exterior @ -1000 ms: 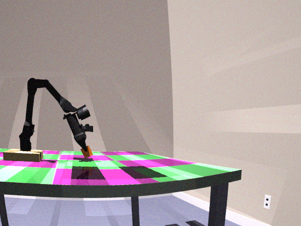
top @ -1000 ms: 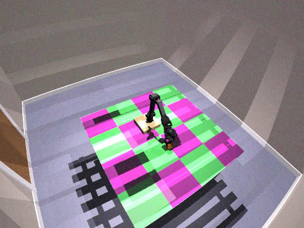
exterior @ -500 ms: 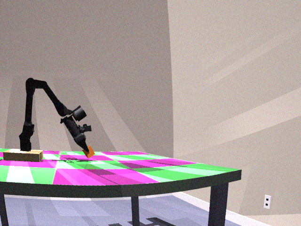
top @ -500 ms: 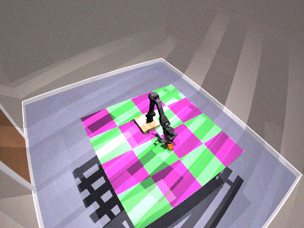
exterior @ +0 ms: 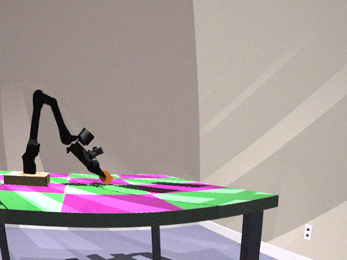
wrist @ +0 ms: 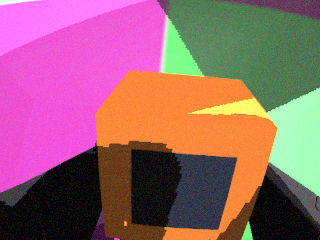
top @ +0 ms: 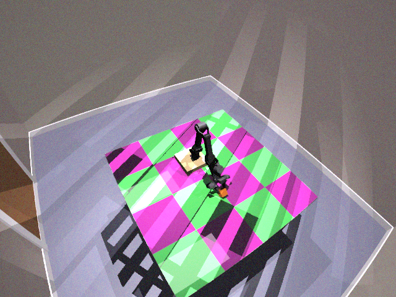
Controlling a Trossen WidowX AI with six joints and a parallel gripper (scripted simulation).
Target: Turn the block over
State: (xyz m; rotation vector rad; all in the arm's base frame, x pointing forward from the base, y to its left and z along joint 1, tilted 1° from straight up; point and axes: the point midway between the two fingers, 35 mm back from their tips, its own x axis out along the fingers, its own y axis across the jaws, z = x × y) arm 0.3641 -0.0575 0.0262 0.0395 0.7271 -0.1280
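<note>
The orange block (top: pixel 223 192) (exterior: pixel 107 177) (wrist: pixel 175 95) is held tilted, one lower edge close to the table (top: pixel 166 223) (exterior: pixel 126 202) (wrist: pixel 50 100); whether that edge touches is unclear. Its marked side, with a dark square (wrist: pixel 205 192), faces the wrist camera, so it points slantwise up and back toward the arm. My gripper (top: pixel 220 189) (exterior: pixel 103 175) is shut on the block, slanting down and away from the base. Its dark fingers stand at the left and right of the block in the wrist view. The block's underside is hidden.
The arm's base stands on a pale wooden slab (top: pixel 189 167) (exterior: pixel 25 179) behind the gripper. The table has green and magenta squares crossed by dark shadows. Its near edge (exterior: pixel 111 221) shows in the exterior view.
</note>
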